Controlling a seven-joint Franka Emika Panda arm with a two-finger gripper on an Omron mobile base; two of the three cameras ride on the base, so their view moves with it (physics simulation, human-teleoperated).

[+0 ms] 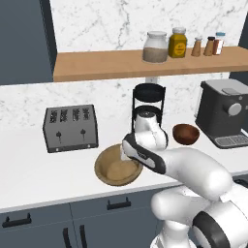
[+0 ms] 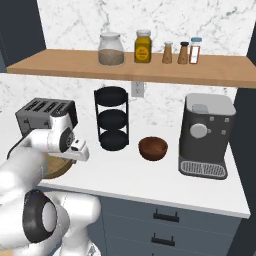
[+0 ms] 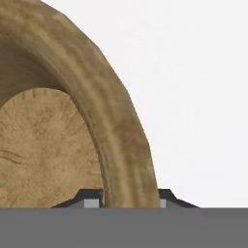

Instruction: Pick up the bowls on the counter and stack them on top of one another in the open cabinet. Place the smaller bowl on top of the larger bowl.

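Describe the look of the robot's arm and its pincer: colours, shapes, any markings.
The arm is glossy white, built of rounded, bulbous segments with dark grey-black joint rings. The pincer has two small dark fingertips with light grey pads. No cables or markings are visible.

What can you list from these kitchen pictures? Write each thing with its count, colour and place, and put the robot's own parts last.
larger bowl: 1, light tan, counter front, by the toaster
smaller bowl: 1, dark reddish-brown, counter, left of the coffee machine
toaster: 1, grey, counter left
rack: 1, black, three tiers, counter back
coffee machine: 1, dark grey, counter right
counter: 1, white marble-look
open cabinet: 1, orange-brown shelf board
jars and shakers: 5, mixed colours, on the shelf board
gripper: 1, fingers astride the larger bowl's rim
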